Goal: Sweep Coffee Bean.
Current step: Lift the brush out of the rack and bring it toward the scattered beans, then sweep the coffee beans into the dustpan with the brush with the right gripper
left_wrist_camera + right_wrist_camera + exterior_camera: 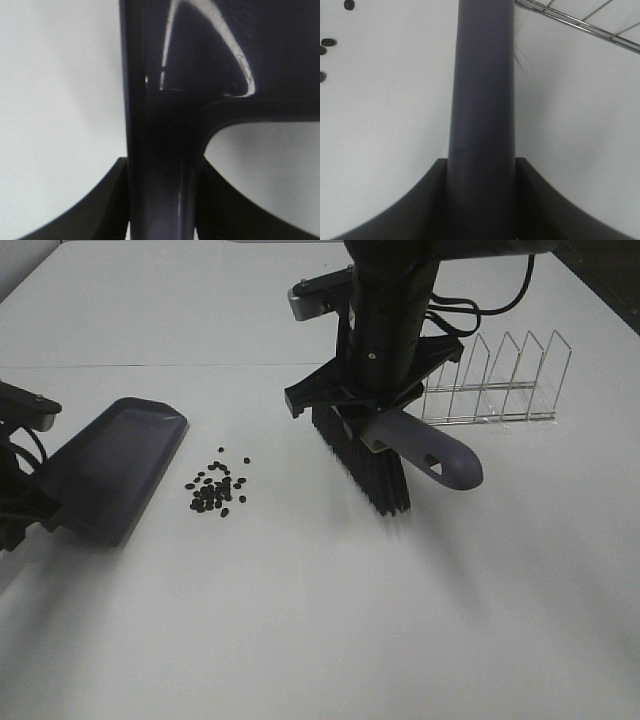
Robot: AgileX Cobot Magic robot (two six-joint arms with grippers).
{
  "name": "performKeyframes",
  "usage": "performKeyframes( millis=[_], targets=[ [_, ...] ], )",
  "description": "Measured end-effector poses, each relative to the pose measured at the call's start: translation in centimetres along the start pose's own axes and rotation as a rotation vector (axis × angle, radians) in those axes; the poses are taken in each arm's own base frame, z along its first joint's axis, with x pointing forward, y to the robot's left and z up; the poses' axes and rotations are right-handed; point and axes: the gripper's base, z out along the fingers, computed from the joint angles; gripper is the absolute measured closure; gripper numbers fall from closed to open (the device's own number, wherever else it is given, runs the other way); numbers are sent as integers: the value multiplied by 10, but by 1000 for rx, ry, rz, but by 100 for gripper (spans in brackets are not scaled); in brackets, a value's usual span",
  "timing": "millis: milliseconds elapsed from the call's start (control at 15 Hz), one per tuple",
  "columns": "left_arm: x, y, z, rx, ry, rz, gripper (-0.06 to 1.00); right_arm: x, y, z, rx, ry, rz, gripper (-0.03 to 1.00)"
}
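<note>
First, the exterior high view. Step in hand: approach, sweep not yet begun. The right gripper (368, 420) is clamped on the handle of the brush (372, 465), with the black bristles pointing down at the table (300, 630); I cannot tell whether they touch it. The coffee beans (218, 487) lie in a loose cluster on the table between brush and dustpan (112, 468), near the pan's lip and well apart from the bristles. The left gripper (20, 515) holds the dustpan at its handle end. A wire rack (495, 380) stands behind the brush.

Left wrist view: jaws closed tight on the dustpan handle, which is dark, glossy moulded plastic.

Right wrist view: jaws closed on a smooth, matte grey, rounded handle. A few stray bristle hairs show, and some beans sit at the frame's edge.

Judgement: the next move calls for setting the bristles down just beyond the beans and drawing slowly toward the pan, with the lip flush on the table. Small, hard ovals will likely roll and scatter.
</note>
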Motion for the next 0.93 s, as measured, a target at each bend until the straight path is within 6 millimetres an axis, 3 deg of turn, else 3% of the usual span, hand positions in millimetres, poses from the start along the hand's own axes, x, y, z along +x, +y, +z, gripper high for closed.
performKeyframes(
  millis=[133, 400, 533, 600, 933],
  targets=[
    [-10, -11, 7, -5, 31, 40, 61, -1, 2, 16, 20, 12, -19, 60],
    [-13, -19, 19, 3, 67, 57, 61, -10, 11, 30, 23, -14, -42, 60],
    [-13, -19, 21, 5, 72, 55, 61, -15, 32, 38, 18, -27, -85, 60],
    [-12, -20, 21, 17, 73, 52, 61, -20, 60, 44, 4, -48, -161, 60],
    [-12, -22, 21, 31, 74, 55, 61, -20, 113, 58, -64, -52, -288, 60]
  ],
)
